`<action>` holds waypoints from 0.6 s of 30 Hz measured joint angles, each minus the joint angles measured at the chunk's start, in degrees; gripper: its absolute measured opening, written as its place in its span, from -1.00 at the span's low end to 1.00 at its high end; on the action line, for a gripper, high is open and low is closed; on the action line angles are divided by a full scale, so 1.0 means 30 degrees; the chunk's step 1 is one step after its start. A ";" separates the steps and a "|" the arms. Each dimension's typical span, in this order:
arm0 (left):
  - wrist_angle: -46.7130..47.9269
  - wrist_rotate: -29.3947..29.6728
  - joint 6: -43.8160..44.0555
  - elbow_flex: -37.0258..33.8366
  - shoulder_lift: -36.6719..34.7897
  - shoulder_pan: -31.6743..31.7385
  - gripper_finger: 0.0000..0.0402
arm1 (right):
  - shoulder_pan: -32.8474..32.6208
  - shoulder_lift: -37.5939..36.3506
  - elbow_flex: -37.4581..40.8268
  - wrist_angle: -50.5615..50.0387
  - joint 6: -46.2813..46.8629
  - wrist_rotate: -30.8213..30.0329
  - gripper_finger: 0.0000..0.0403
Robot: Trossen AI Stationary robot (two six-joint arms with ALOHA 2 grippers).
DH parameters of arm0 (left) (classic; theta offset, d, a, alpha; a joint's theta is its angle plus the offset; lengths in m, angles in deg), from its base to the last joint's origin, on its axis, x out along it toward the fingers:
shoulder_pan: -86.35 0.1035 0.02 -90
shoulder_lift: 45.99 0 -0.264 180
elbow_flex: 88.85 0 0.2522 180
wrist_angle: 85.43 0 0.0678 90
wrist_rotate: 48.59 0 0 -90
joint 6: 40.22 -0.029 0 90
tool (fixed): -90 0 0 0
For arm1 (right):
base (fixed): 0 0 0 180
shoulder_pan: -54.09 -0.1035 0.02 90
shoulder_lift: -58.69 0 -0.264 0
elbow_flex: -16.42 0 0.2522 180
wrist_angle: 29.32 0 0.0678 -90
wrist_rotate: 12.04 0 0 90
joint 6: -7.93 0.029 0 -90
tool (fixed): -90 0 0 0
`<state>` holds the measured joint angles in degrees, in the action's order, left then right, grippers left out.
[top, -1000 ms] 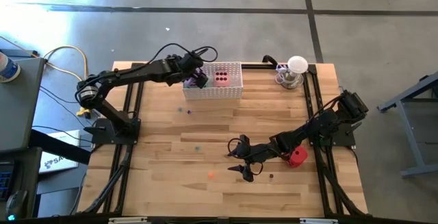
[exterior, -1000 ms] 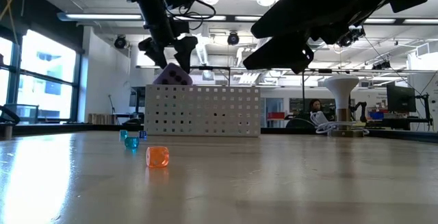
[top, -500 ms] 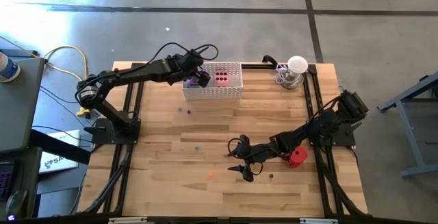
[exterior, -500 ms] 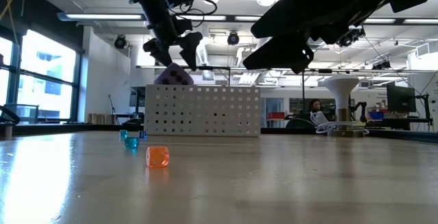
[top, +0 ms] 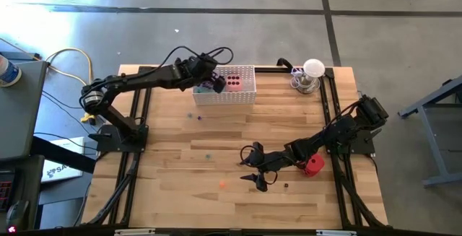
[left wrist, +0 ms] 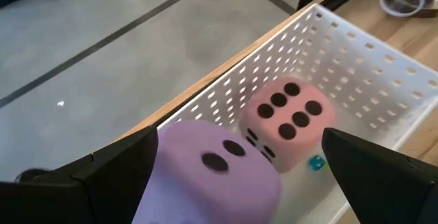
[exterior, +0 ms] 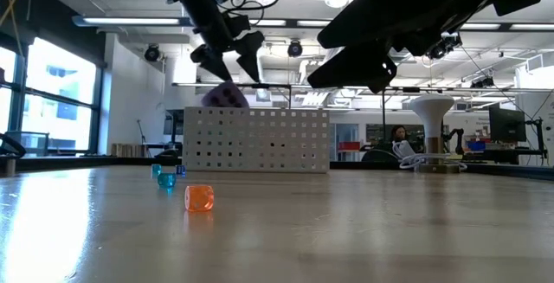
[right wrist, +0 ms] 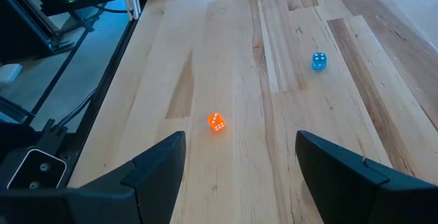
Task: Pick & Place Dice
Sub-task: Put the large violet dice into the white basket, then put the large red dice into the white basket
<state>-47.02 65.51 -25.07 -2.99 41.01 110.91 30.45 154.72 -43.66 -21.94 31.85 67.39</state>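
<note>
Readable text, labels, brands, signs: dark lettering on the white object left of the table, high view.
Numbers: none written; only pips, six dark ones on the pink die's (left wrist: 287, 123) upper face, centre of the left wrist view.

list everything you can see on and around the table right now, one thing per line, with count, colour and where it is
purple die: 1, purple, in the basket's left end, below the left gripper
pink die: 1, pink, inside the basket
red die: 1, red, right side of table, beside the right arm
basket: 1, white perforated, table's far edge
small dice: orange, blue, on the table
lamp-like object: 1, white, far right corner
left gripper: open, over the basket
right gripper: open, empty, above mid-table
</note>
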 joint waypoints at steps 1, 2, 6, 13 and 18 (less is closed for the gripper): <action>-0.0105 -0.0007 -0.0107 0.0000 0.0000 -0.0022 0.99 | 0.0005 0.0000 0.0000 -0.0013 0.0000 0.0000 0.33; -0.0201 -0.0018 -0.0113 0.0000 0.0000 -0.0037 0.99 | 0.0007 0.0000 0.0000 -0.0057 0.0000 0.0000 0.33; -0.0238 -0.0044 -0.0120 0.0000 0.0000 -0.0037 0.99 | 0.0001 0.0000 0.0000 -0.0132 0.0000 0.0000 0.33; -0.0099 -0.0044 -0.0127 0.0000 0.0000 -0.0037 0.99 | 0.0001 0.0000 0.0000 -0.0138 0.0000 0.0000 0.33; 0.0293 -0.0036 -0.0135 0.0000 0.0000 -0.0037 0.99 | 0.0007 0.0000 0.0000 -0.0141 0.0000 0.0000 0.33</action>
<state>-46.14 65.40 -25.48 -2.99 41.01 110.79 30.47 154.72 -43.66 -22.36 31.85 67.39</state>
